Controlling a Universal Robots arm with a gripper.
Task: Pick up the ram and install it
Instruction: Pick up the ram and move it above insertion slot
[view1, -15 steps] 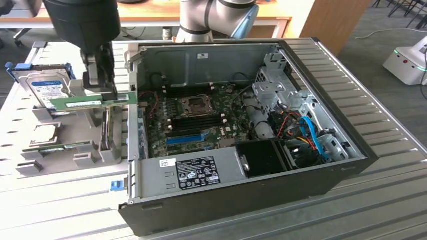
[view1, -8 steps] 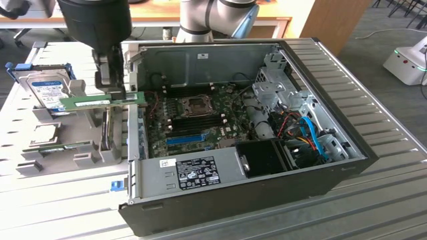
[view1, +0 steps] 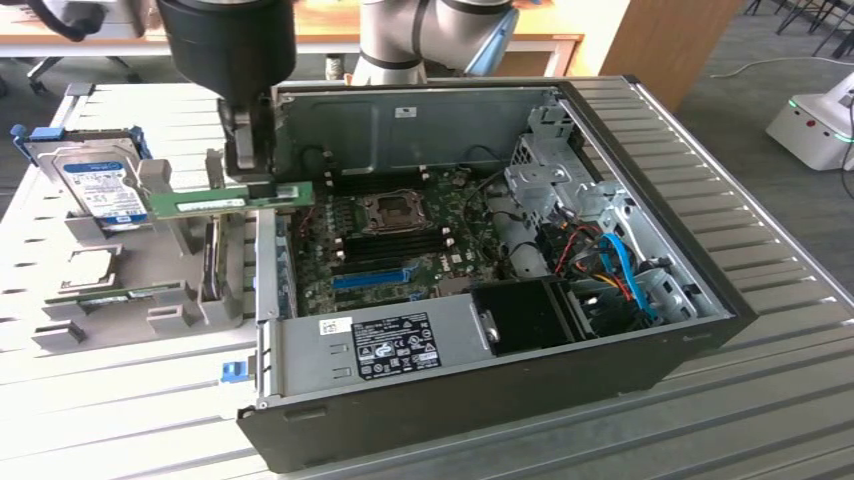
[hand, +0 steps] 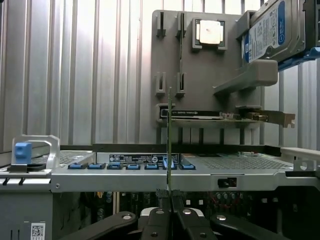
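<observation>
**Over the case wall, ram clamped in the gripper**

Above the open computer case (view1: 667, 330), at its wall on the exterior view's left, the gripper (view1: 255, 182) hangs with its fingers closed on the ram (view1: 200, 204). The green stick is held level, gripped from above near the middle of its length. One end reaches towards the grey fixture (view1: 147, 320) and the other pokes over the case's interior. It is in the air and touches nothing but the fingers.

Inside the case, the motherboard (view1: 441, 235) lies flat, with its dark memory slots (view1: 387, 245) beside the processor socket (view1: 395, 208). The ram is well apart from those slots. A bright blue expansion slot (view1: 367, 278) sits nearer the power supply label (view1: 394, 345).

On the fixture stand a hard drive (view1: 104, 185) with a blue-and-white label and a square chip (view1: 87, 262).

From the wrist view, the ram (hand: 170, 140) appears edge-on as a thin upright line, pinched between the two dark fingers (hand: 186, 220) of the gripper (hand: 170, 216). Beyond it show the case's rim (hand: 150, 177), the fixture (hand: 200, 75) and the hard drive (hand: 272, 30).
</observation>
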